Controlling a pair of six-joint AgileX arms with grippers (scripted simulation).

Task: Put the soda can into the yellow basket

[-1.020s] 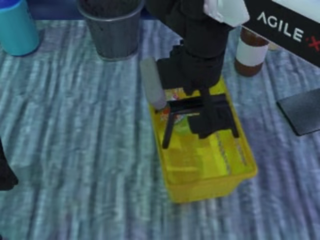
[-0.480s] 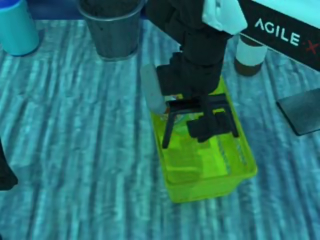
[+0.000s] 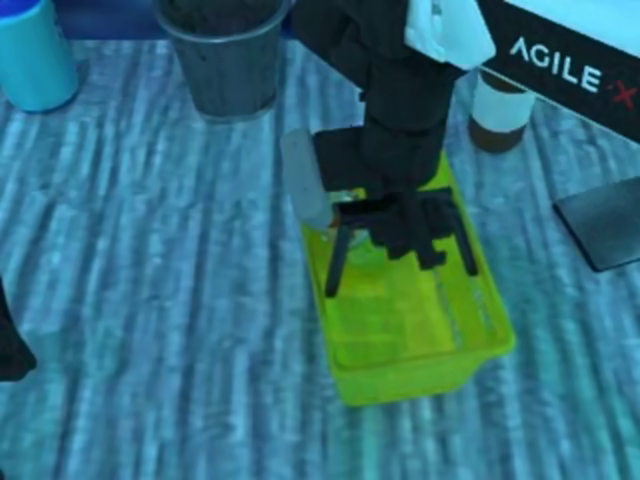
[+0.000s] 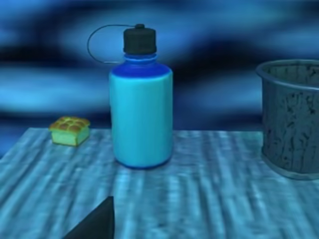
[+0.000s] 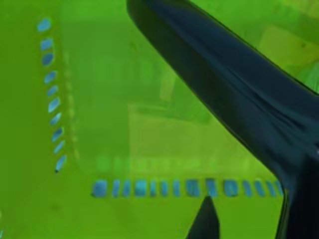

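Since a second ago the right gripper (image 3: 405, 238) has stayed in nearly the same place over the yellow basket (image 3: 420, 375). It hangs over the upper half of the basket, just above the black handles (image 3: 340, 255). How far it is open I cannot tell. The right wrist view shows only the basket's slotted wall (image 5: 30, 149) and floor with a dark handle bar (image 5: 234, 84) crossing them, and nothing is held in front of the camera.

The soda can cannot be picked out in any view. If it lies in the basket, it is hidden under the arm at the basket's upper left corner. I judge that the drop has been made and the arm is still over the basket. The check still owed is to see the can on the basket floor.

Outward, a grey part of the right arm is by the basket's upper left rim. A grey bin (image 3: 225, 60) stands above it, a brown bottle (image 3: 500, 105) at upper right, and a teal bottle (image 3: 35, 55) at upper left. The left gripper (image 3: 10, 350) sits parked at the left edge.
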